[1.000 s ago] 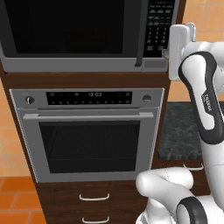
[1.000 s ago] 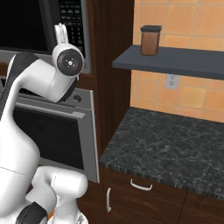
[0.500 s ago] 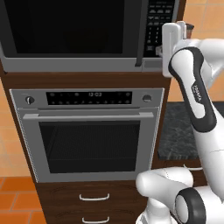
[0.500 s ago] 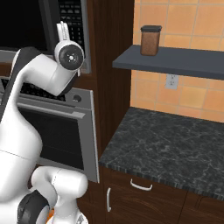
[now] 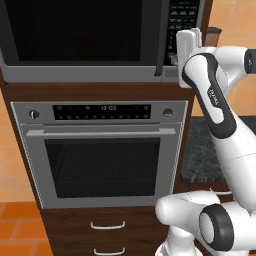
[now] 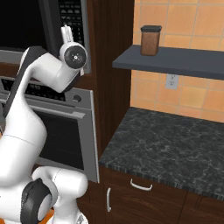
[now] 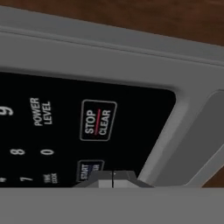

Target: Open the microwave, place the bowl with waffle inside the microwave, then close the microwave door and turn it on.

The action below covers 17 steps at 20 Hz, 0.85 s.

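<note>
With the microwave door (image 5: 80,35) shut, the gripper (image 7: 113,178) (jaws pressed together, holding nothing) sits at the microwave (image 5: 100,40) keypad's lower left corner, its tips close to the start button (image 7: 89,170), directly ahead, with stop/clear (image 7: 98,120) just beyond.

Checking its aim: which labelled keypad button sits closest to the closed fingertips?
The START button, directly above the shut gripper; STOP/CLEAR and POWER LEVEL sit farther up.
</note>
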Available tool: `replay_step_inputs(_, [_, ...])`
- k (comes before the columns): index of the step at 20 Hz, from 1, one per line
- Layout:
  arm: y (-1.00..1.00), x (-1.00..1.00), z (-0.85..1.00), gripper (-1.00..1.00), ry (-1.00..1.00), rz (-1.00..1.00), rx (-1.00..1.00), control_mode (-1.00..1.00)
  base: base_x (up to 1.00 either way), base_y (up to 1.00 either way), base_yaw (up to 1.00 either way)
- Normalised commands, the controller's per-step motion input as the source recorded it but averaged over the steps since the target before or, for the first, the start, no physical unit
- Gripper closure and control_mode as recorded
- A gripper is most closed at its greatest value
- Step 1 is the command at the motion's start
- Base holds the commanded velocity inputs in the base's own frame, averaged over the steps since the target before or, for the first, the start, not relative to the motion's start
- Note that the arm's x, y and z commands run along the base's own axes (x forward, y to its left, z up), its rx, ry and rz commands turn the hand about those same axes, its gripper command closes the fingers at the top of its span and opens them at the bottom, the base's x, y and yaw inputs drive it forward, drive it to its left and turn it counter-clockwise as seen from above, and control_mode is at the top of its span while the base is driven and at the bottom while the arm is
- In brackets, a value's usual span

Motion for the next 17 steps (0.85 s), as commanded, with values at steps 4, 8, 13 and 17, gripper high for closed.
replay_step_inputs(4, [0.05,0.49,-0.14,1.00,-0.04,-0.01,-0.02,-1.00,0.00,0.00,0.00])
replay_step_inputs(8, [0.08,0.56,0.00,1.00,0.00,0.00,-0.03,-1.00,0.00,0.00,0.00])
replay_step_inputs(13, [0.61,0.89,0.07,1.00,0.26,-0.05,-0.31,-1.00,0.00,0.00,0.00])
replay_step_inputs(17, [0.69,1.00,0.14,1.00,0.32,-0.09,-0.37,-1.00,0.00,0.00,0.00])
